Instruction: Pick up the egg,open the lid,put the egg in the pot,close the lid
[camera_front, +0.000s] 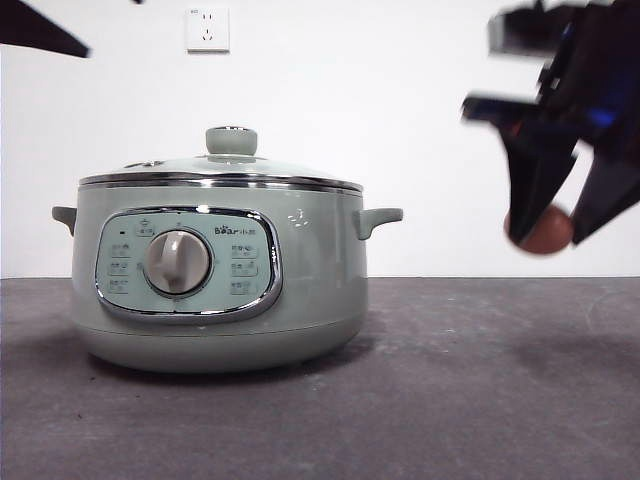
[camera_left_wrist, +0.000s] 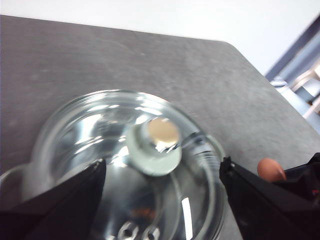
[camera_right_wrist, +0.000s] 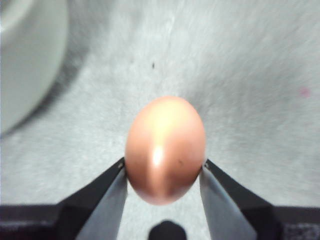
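— Grey table, white wall: where was the egg kept?
— Clamped in the right gripper, raised beside the pot.
— And the left gripper?
— Held spread above the lid, which was seated on that pot.

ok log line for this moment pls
right gripper: shut on egg, lifted | left gripper: open above lid knob | pot: lid on

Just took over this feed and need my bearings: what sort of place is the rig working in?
Probably a lab test bench, not a real kitchen: a bare grey table, a plain white wall with one socket, and a lone pot. The right gripper holds the egg beside it.
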